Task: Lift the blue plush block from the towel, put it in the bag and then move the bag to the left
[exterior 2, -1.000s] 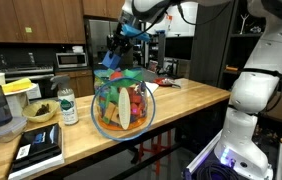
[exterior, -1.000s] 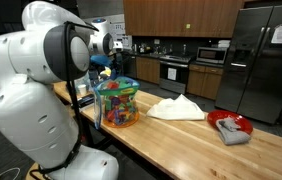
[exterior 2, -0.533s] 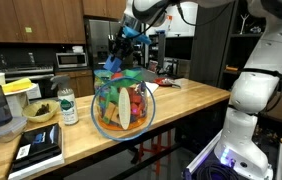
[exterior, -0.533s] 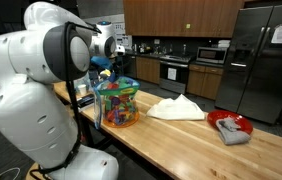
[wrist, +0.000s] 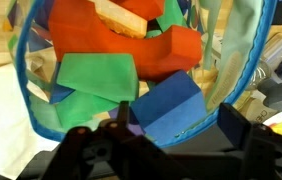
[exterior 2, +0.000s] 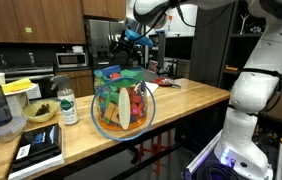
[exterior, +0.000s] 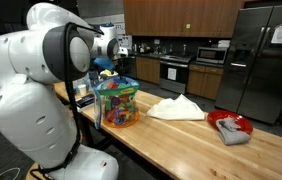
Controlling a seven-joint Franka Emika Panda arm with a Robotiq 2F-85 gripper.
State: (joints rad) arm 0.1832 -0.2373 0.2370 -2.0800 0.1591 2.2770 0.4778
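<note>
Your pincer (wrist: 173, 130) spread wide over the bag (exterior: 118, 100), one blue plush block (wrist: 171, 108) inside, one towel (exterior: 176, 108) beside it, one red bowl (exterior: 229, 124) farther off

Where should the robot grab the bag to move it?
By its blue top rim, coming down from above. The bag stands upright and open; its full belly bulges wide, but the rim is thin enough to pinch.

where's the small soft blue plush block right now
In the wrist view the blue plush block lies inside the see-through plastic bag, on top of the green piece and orange piece, just beyond the open gripper.
</note>
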